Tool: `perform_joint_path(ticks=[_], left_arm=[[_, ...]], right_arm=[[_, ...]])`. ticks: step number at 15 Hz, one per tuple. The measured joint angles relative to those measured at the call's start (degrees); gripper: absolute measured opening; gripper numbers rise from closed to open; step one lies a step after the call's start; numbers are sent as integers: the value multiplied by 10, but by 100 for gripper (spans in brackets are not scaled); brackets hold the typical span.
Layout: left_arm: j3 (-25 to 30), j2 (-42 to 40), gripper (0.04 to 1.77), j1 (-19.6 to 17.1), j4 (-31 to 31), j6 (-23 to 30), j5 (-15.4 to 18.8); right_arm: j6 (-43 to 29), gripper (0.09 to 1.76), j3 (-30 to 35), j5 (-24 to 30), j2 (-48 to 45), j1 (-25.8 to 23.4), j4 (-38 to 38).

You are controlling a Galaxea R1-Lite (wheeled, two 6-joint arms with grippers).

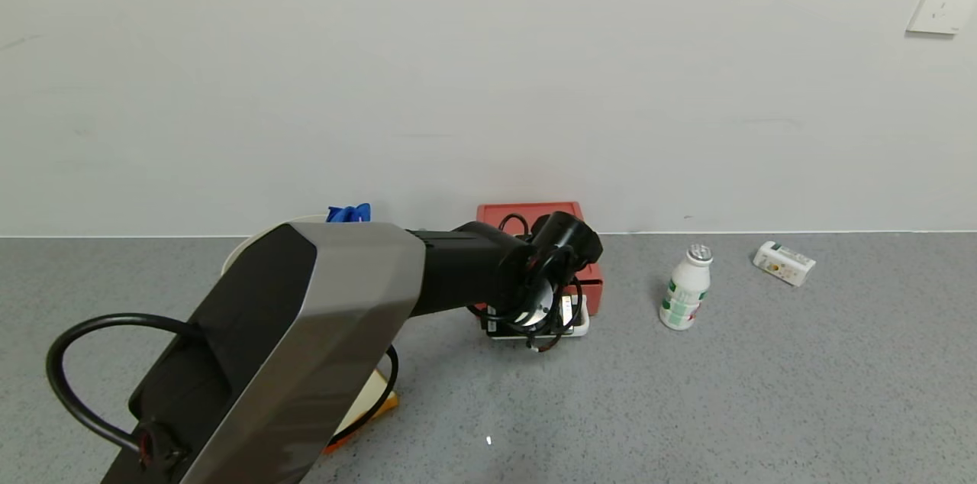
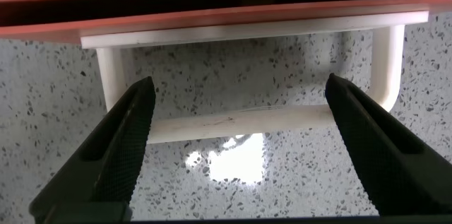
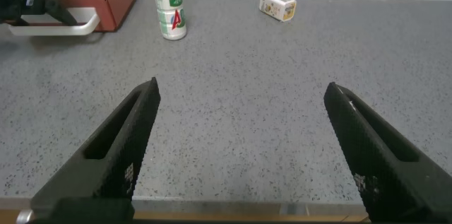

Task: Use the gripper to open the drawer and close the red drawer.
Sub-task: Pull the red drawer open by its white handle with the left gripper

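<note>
My left hand point(image 2: 236, 146) is released, fingers point(image 2: 116, 146) spread wide over the white handle point(image 2: 240, 121), nothing gripped. The crossbar runs between the fingertips, worktop point(image 2: 282, 174) showing just beneath. Just beyond the hand sits the red drawer point(image 1: 546, 213), handle end nearest me. My read: I'm already pulling the drawer open, fingers hooked behind the handle. To do it well I stay centred on the bar, keep the fingers hooked, and pull straight along the drawer's axis, so no twist. Off to the hand's right stands a white bottle point(image 1: 686, 287), farther right a small carton point(image 1: 784, 262). Right hand point(image 3: 240, 146) idles released, well apart from the drawer.
</note>
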State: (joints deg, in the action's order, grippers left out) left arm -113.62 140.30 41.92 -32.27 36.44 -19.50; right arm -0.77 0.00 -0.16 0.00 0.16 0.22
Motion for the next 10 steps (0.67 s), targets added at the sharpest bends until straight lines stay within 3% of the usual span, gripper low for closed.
perform_joint_path(ticks=[10], left_arm=[[5,-9,172,25,-100,100,9]], right_arm=[[0,171,0,0,0,0,0]])
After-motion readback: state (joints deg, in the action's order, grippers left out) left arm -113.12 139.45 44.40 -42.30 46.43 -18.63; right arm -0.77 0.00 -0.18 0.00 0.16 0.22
